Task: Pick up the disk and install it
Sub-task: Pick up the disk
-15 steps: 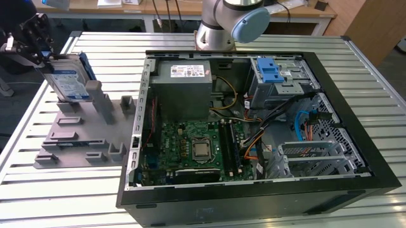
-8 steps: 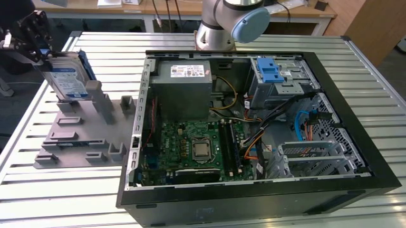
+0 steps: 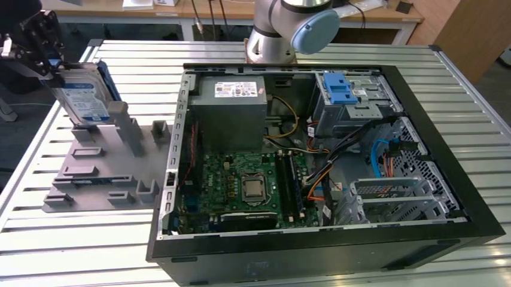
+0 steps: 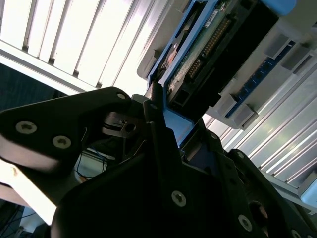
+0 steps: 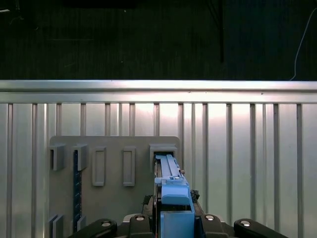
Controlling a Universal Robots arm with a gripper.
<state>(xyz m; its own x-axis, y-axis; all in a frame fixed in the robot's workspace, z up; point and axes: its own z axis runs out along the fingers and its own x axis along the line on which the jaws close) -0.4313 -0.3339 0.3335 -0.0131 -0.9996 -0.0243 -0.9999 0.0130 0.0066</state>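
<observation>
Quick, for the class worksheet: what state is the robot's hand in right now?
The hand: closed, holding the disk by its blue frame.

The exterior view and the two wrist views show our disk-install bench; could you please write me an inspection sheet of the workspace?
Surface: slatted aluminium table, carrying a grey slotted fixture plate and an open black computer case lying on its side.
Job's things: blue-framed metal disk with a blue-and-white label, upright on edge at a fixture slot on the exterior view's left; whether it sits in the slot or just above it, I cannot tell.
Clutter: a thin blue memory stick in the fixture plate's slots.
Grippers: black gripper, jaws closed on the disk's top edge.
Cables: orange, black and blue leads inside the case.
Surroundings: grey robot arm base behind the case; wooden bench beyond.
</observation>
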